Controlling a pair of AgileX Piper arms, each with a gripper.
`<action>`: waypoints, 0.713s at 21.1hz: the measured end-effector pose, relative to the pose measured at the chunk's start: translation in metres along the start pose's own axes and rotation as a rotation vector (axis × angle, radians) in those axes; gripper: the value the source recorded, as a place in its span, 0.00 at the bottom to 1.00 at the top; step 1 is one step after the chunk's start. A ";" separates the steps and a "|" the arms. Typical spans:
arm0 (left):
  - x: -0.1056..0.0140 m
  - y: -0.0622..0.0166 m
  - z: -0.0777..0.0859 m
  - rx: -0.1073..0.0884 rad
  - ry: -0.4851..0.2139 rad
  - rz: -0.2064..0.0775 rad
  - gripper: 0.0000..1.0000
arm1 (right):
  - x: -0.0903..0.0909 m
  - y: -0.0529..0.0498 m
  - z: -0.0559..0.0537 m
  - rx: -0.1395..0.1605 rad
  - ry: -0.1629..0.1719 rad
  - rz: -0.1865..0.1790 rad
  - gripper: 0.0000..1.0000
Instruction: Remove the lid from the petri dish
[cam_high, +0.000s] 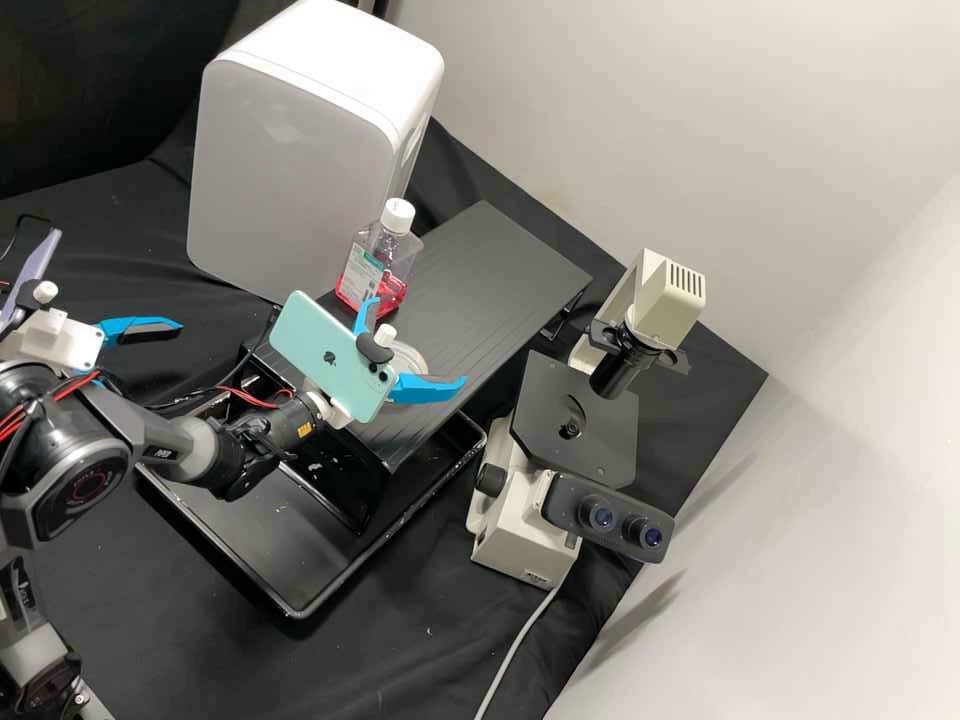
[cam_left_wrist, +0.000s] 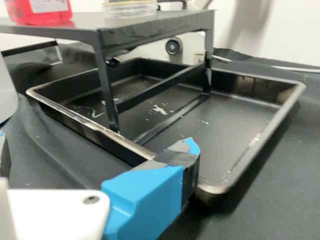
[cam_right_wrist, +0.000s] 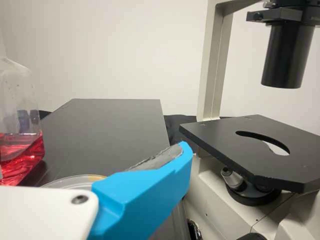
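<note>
Largely hidden by right end effector (cam_high: 418, 342), petri dish (cam_high: 412, 358) looks lidded.

Bright even room light, soft faint shadows

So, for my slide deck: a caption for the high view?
Right hand open over the petri dish on the black shelf, beside a microscope.

Right gripper (cam_high: 420, 342) has 2 fingers spread; left gripper (cam_high: 140, 328) well apart.
</note>
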 end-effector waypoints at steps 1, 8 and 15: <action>0.000 -0.0009 0.000 0.001 -0.003 -0.004 1.00 | 0.000 0.000 0.000 0.000 0.000 0.000 1.00; 0.001 -0.0016 0.001 0.006 -0.015 -0.008 1.00 | 0.000 0.000 0.000 0.000 0.000 0.000 1.00; 0.001 -0.0020 0.003 0.016 -0.023 -0.009 1.00 | -0.008 -0.010 0.002 0.000 -0.006 -0.035 1.00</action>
